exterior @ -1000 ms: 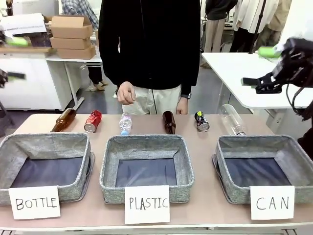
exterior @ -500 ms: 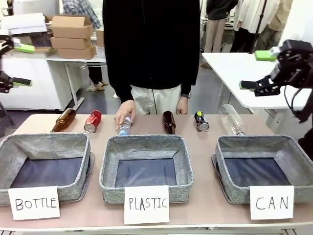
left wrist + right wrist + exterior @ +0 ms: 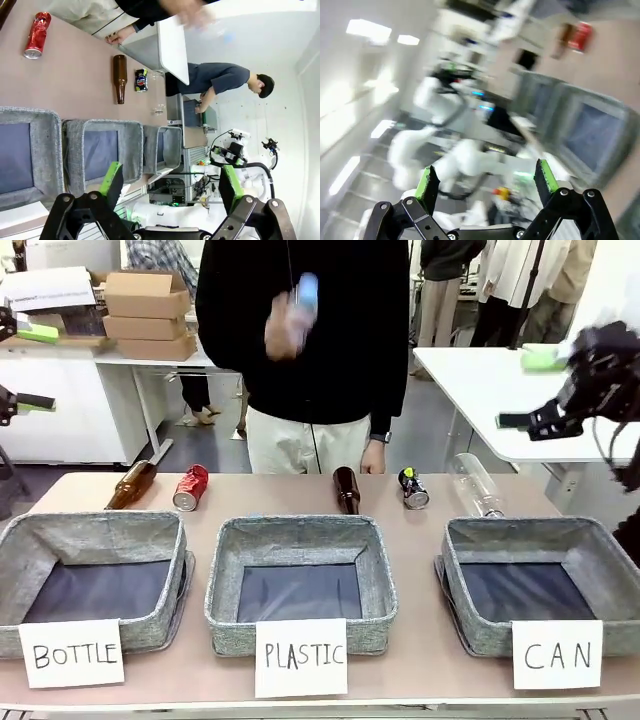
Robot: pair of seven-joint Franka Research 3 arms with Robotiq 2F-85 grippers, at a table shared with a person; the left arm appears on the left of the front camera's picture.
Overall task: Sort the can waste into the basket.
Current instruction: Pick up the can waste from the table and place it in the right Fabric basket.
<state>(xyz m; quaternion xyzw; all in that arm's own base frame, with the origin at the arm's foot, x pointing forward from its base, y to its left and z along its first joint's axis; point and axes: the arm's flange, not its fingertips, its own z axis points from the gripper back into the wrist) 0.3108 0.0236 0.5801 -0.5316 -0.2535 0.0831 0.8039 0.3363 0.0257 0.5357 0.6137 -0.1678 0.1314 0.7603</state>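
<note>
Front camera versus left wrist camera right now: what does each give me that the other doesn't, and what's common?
Front: the readable CAN sign marking the basket, and the right gripper raised at the right side, open. Left wrist: the left gripper close up, jaws wide open, holding nothing. Both: the red can and the dark can lying on the table beyond the baskets.

a lab-like workroom; white worktables [image 3: 478,385], stacked cardboard boxes [image 3: 146,312]
</note>
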